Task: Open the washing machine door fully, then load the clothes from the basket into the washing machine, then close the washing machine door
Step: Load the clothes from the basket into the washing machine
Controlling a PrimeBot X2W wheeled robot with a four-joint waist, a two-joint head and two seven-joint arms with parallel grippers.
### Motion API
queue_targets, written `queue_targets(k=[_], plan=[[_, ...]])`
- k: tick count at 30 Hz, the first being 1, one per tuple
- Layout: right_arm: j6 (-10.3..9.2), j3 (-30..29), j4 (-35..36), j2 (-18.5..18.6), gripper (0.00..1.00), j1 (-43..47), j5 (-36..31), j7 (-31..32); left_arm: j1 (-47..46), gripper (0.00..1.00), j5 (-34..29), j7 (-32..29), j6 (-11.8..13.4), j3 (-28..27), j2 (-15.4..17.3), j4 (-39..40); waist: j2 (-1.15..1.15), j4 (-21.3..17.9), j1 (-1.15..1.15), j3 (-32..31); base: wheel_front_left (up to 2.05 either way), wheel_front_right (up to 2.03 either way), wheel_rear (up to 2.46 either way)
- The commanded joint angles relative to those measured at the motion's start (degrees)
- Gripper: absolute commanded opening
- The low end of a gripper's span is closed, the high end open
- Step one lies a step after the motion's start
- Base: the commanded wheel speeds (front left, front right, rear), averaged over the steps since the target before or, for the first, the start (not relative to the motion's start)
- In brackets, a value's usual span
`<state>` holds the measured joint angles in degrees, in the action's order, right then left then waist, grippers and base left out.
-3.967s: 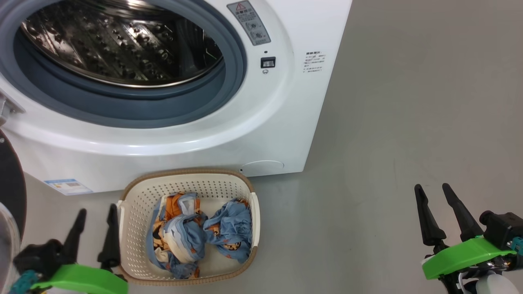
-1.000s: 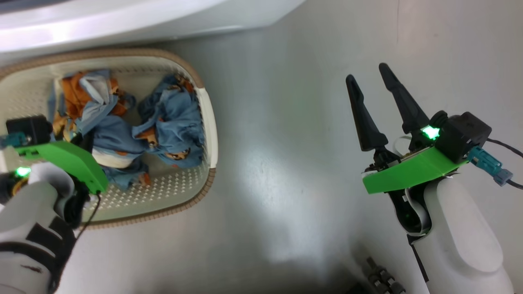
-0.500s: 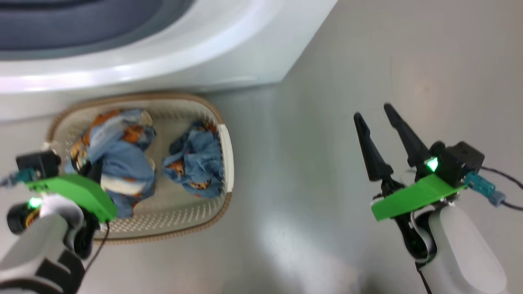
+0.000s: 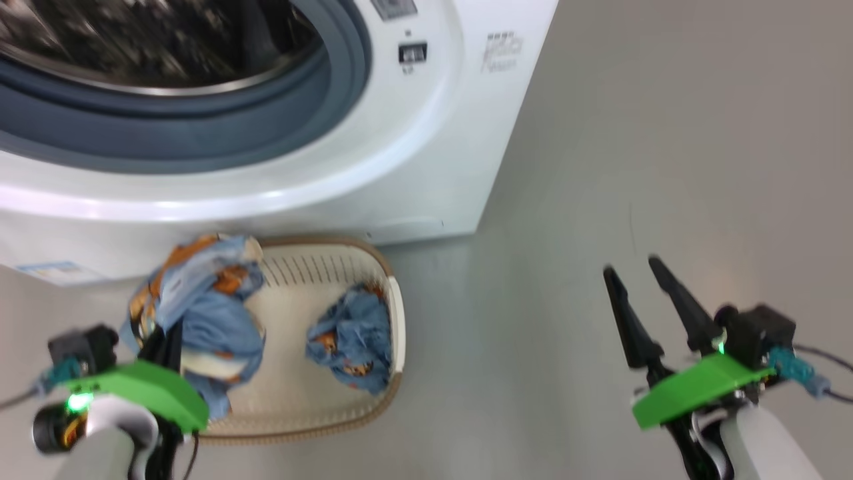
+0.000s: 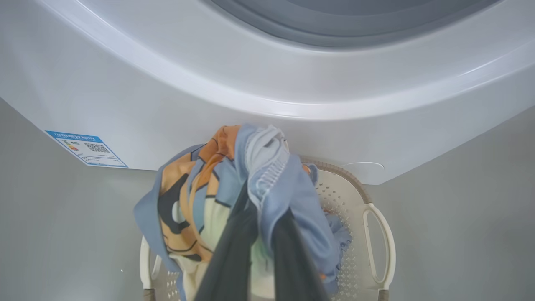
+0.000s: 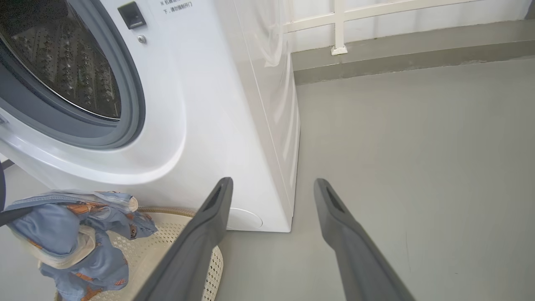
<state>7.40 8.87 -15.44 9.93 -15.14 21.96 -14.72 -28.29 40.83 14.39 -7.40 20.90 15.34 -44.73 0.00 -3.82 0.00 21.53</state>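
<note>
**Loading gets under way**

The left hand (image 5: 259, 225), clamped shut on one bundle of clothes (image 4: 200, 313), has lifted it above the basket (image 4: 394, 313), just below the washing machine (image 4: 426, 133)'s open drum. A second bundle (image 4: 353, 343) remains inside. The right hand (image 4: 631, 265) hangs wide open, empty.

A smooth grey floor (image 4: 666, 133) fills the right half of the head view, slightly glossy and softly reflecting the light, with one faint dark line. In the right wrist view a low grey kerb (image 6: 418, 54) crosses the upper right. Above it a white post (image 6: 338, 25) and rail (image 6: 397, 7) stand against a pale wall (image 6: 439, 23).
</note>
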Motion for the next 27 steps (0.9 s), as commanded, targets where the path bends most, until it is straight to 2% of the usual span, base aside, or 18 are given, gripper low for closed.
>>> queue_targets(k=[1,4,11,27], plan=[[0.09,0.94,0.83,0.64,1.0,2.57,0.8,-0.28,2.71,0.0,-2.2,0.61,-0.09,-4.14,1.46,2.64,0.0,1.83,0.0,-7.02,0.0,0.0,0.0],[0.09,0.42,0.79,1.56,1.0,5.63,1.34,-0.28,8.16,0.0,-6.41,0.61,-0.09,-9.7,-0.37,8.0,0.0,2.57,0.0,-10.59,0.0,0.0,0.0],[0.09,-0.77,1.26,2.35,1.0,9.16,1.85,-0.28,15.67,0.0,-11.73,0.61,-0.09,-15.1,-2.23,16.31,0.0,3.13,0.0,-14.42,0.0,0.0,0.0],[0.09,-3.24,2.24,2.84,1.0,13.98,2.22,-0.28,31.3,0.0,-19.7,0.61,-0.09,-23.83,-7.04,37.54,0.0,4.31,0.0,-18.22,0.0,0.0,0.0]])
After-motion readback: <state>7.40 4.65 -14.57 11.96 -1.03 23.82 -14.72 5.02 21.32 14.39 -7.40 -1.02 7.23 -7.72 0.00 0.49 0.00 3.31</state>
